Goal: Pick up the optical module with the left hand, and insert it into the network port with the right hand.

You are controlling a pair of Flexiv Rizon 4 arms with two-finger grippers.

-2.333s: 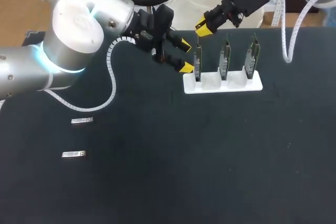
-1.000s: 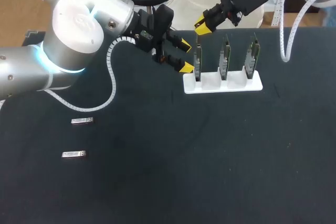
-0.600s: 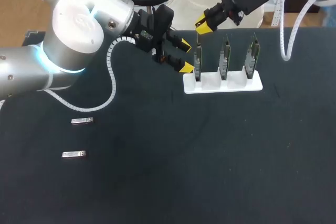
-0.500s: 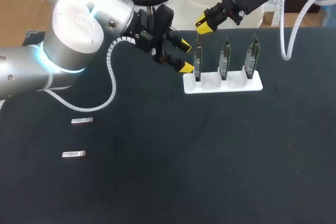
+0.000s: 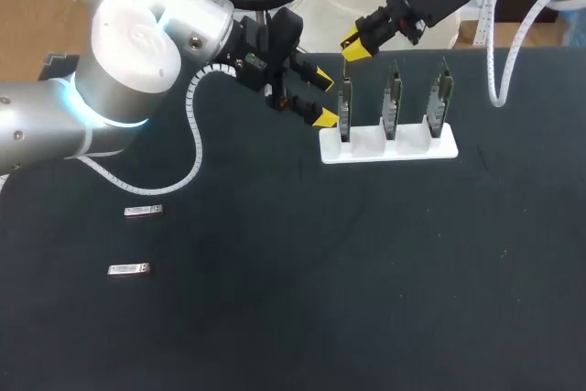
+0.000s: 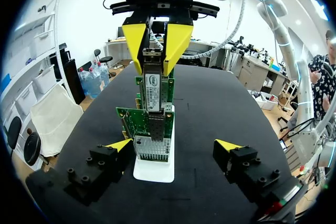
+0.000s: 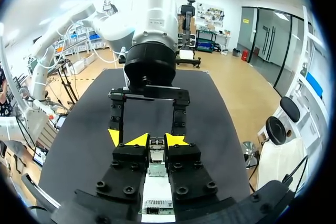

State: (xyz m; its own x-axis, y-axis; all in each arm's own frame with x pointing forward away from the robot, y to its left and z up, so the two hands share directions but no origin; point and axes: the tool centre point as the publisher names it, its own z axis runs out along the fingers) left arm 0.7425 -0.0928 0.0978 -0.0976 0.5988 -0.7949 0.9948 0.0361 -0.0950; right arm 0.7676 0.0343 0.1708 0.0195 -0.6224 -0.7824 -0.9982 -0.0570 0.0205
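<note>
- Optical module (image 6: 152, 85) stands upright, clamped between the yellow tips of the right tool (image 5: 355, 45). It is directly above the leftmost network card (image 5: 344, 109) in the white holder (image 5: 389, 149), near the far edge of the counter (image 5: 366, 272).
- Empty and spread wide, the left tool (image 5: 322, 98) sits just beside that card, on the side toward the counter's left edge.
- Progress, as judged: pick-up and hand-over are done and insertion is in hand. The module's lower end meets the port (image 6: 153, 128) on the card, but full seating cannot be confirmed. Pressing home and release remain.
- A farther spare module (image 5: 143, 211) and a nearer spare module (image 5: 128, 269) lie flat near the left edge.
- Only the left wrist view shows the module's full length and its lower end at the port.
- The head view barely shows the module, but it alone shows the spares.
- The right wrist view shows just the module's upper end between that tool's tips.
</note>
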